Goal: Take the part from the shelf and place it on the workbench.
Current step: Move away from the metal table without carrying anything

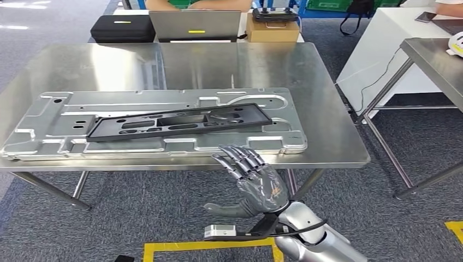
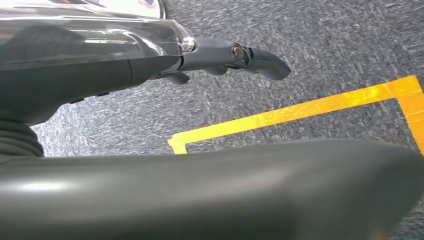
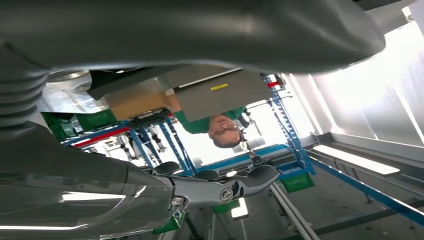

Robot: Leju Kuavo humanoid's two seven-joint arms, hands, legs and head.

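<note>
- Steel table (image 1: 327,109) carries a silver tray (image 1: 33,136) with the black part (image 1: 180,121) lying flat on it.
- Right hand (image 1: 254,183) hovers near the table's near edge, fingers spread, holding nothing.
- Left hand (image 2: 235,57) hangs over carpet, empty, fingers loose.

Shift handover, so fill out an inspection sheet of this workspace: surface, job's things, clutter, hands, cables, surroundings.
Surface: steel workbench, bare and reflective behind the parts.
Job's things: large silver metal panel lies flat along the near edge; black plastic frame lies on top of it.
Clutter: nothing seen on the workbench itself.
Hands: right hand raised just short of the near edge, fingers spread, holding nothing. Left hand hangs over the floor, holding nothing; how its fingers lie is unclear.
Cables: thin cable trails down the white table on the right.
Surroundings: black case, laptop and cardboard box behind the bench; a person in green there; yellow floor tape.
</note>
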